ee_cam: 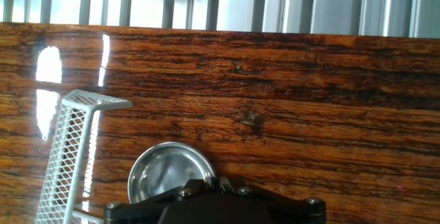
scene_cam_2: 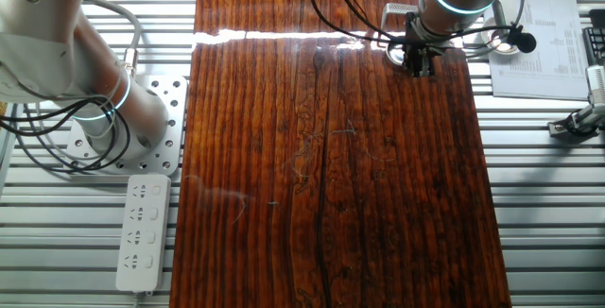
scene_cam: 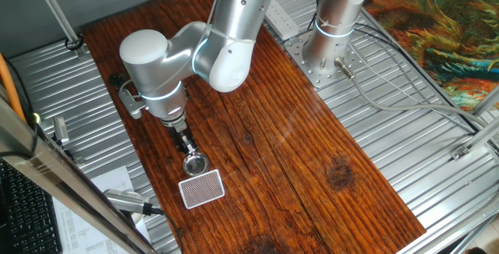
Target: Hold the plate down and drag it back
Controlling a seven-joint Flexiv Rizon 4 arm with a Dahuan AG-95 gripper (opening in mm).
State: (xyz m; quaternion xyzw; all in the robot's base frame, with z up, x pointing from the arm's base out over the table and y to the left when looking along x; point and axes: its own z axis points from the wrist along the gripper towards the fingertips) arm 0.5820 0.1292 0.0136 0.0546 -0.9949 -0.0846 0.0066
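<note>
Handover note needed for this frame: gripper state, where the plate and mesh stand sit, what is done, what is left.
Gripper: pointed down at the near rim of the plate; the fingers are nearly shut, but contact cannot be told.
Plate: flat on the wooden table, near its edge, right beside the white wire-mesh stand; whether they touch is unclear.
Done: arm positioned over the plate.
Left: confirm it is pressing down, then drag the plate back.
</note>
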